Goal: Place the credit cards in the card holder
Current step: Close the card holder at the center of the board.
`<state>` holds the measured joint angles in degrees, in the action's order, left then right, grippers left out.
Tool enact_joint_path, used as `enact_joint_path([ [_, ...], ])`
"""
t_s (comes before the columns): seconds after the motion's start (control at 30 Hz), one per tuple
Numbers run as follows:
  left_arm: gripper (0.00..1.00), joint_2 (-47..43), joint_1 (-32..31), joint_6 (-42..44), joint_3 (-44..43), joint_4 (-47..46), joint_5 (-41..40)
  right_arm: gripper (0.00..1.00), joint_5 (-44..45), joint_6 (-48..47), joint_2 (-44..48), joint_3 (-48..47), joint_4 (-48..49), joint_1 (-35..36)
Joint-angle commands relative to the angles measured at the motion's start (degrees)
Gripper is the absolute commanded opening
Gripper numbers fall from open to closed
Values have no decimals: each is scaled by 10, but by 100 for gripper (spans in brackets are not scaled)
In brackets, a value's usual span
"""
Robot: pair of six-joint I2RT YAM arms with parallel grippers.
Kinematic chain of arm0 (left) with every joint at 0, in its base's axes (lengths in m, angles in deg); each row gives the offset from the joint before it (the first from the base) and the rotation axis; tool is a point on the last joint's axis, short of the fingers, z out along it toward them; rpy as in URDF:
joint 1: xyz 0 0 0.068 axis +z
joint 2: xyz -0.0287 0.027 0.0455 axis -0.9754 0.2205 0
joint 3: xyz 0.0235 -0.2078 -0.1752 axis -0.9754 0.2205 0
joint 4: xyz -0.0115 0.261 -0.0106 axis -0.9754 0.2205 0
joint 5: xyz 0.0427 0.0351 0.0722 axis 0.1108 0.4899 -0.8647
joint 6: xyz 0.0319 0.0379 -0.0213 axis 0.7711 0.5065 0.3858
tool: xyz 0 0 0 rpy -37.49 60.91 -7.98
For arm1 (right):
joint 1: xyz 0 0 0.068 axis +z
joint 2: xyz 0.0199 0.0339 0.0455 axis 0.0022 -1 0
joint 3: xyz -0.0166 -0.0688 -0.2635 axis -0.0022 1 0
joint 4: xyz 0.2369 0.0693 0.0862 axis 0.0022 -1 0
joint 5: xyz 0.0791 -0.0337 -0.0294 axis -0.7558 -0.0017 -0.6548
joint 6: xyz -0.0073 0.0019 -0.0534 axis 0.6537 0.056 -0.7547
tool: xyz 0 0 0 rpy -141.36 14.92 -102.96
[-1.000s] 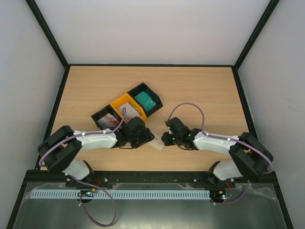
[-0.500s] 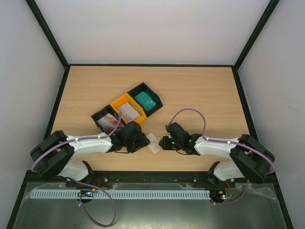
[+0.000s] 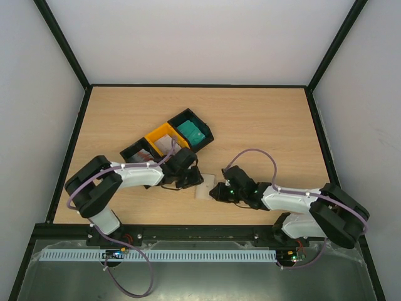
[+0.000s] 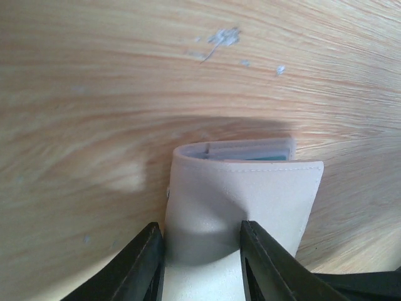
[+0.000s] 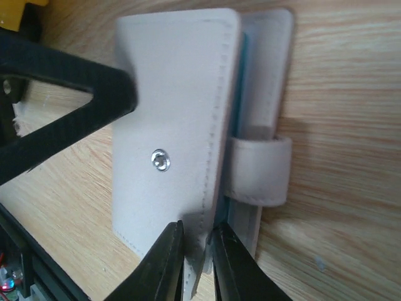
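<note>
The beige card holder (image 3: 204,187) lies on the table between my two grippers. My left gripper (image 3: 191,178) sits at its upper left. In the left wrist view its part-open fingers (image 4: 143,263) rest on the card holder (image 4: 250,194), one at the left edge and one on the flap. My right gripper (image 3: 217,190) is shut on the edge of the top flap (image 5: 172,125) beside the snap button. The blue-grey inside (image 5: 242,94) shows in the gap. Teal cards (image 3: 191,133) and pale cards (image 3: 166,146) lie in trays. The red-and-white cards are mostly hidden by my left arm.
Three joined trays stand behind my left gripper: a black one (image 3: 135,152), a yellow one (image 3: 156,135) and a black one (image 3: 202,125). A black frame (image 3: 200,86) borders the table.
My left gripper has stayed at the card holder. My right arm has drawn nearer the front edge, its gripper still at the card holder's right side.
</note>
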<state>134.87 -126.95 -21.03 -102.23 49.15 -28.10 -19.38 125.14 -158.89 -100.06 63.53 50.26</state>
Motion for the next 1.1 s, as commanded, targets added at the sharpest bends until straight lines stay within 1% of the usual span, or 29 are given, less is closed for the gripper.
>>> enact_joint_path([
  [0.0,35,30,17,85,-36,-2,57,16,60,-35,33,-27,-61,5],
  [0.03,35,36,20,98,-46,8,61,18,90,-41,41,-38,-84,4],
  [0.07,36,40,21,107,-56,17,61,23,125,-46,50,-46,-108,3],
  [0.1,37,42,22,115,-63,25,61,28,175,-49,58,-53,-132,3],
  [0.17,40,37,23,125,-67,31,61,34,235,-53,72,-62,-177,3],
  [0.23,45,30,23,128,-67,36,60,38,265,-54,82,-63,-203,3],
  [0.27,47,26,23,130,-66,37,63,40,267,-53,83,-61,-207,2],
  [0.37,48,18,23,128,-60,35,72,39,230,-57,71,-56,-202,2],
  [0.5,44,11,22,123,-49,34,79,32,177,-88,39,-63,-193,2],
  [0.67,40,24,21,125,-44,46,74,32,101,-132,17,-70,-158,3],
  [0.87,34,48,9,140,-60,85,41,31,110,-146,-38,-87,-149,4],
  [1.07,31,74,-36,178,-94,161,-53,27,154,-160,-75,-105,-152,3],
])
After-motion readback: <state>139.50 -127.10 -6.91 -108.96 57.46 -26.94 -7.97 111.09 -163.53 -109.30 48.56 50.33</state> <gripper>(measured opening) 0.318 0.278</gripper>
